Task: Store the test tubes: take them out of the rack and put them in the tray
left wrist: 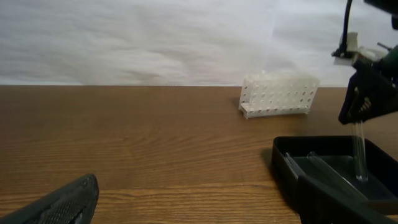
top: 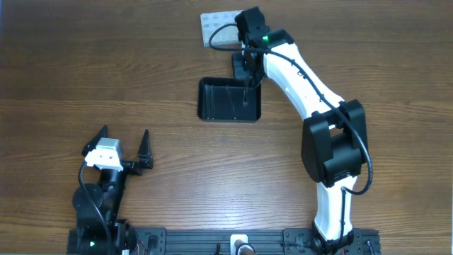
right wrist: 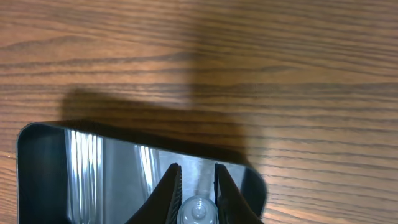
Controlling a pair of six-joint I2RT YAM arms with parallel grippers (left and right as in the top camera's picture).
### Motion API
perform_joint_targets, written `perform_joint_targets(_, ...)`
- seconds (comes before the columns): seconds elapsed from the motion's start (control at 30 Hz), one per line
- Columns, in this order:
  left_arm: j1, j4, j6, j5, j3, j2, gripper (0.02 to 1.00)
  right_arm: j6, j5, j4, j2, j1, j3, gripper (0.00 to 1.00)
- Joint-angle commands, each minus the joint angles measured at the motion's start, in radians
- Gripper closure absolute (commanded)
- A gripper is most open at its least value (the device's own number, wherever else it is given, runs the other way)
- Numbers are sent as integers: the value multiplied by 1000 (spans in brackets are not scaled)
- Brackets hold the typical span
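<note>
Now held: the right gripper (right wrist: 196, 177) is pinched narrowly on one test tube (left wrist: 359, 149), gripping it near its upper end.
Tube axis: upright, hanging straight down from the gripper.
Tube tip: inside the black tray (top: 200, 99); whether it touches the floor cannot be told.
Place over the tray: toward the end on the right arm's side, close to the wall that faces the rack (left wrist: 280, 94).
Stored tubes: a few clear tubes (left wrist: 323, 171) lie flat on the tray floor, just beside the held tube's tip.
Coming move, as a judgement: the tube has to go from standing to lying, and it is probably about to be let go still upright, to drop and lie down in the tray with the others; dropped upright, it could fall across them or bounce.
Rack: white, standing on the desk (top: 85, 64) just beyond the tray, away from the arm bases; whether any tubes remain in it cannot be told.
Nearer arm: the right one, directly over the tray.
Left gripper (top: 126, 132): spread wide and empty, near its own base, well apart from the tray.
Surface: flat wood-grain desk.
Room: a pale wall behind the desk.
</note>
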State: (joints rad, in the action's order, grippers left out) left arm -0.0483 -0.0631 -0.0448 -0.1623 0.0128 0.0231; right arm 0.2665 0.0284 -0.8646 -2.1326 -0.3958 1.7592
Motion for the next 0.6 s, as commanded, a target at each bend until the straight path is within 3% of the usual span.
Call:
perform_joint_targets(0.03, -6, 3, 11, -16, -7, -7, 18, 10, 9, 21, -2, -7, -59, 866)
perform_joint_targets(0.33, -6, 3, 11, -16, -7, -7, 18, 10, 18, 58, -2, -7, -87, 864)
perform_joint_targets(0.47, -6, 3, 11, -16, -7, -7, 18, 10, 40, 57, -2, -9, -87, 827)
perform_joint_targets(0.6, -6, 3, 11, -16, -7, -7, 18, 10, 41, 42, -2, -11, -87, 711)
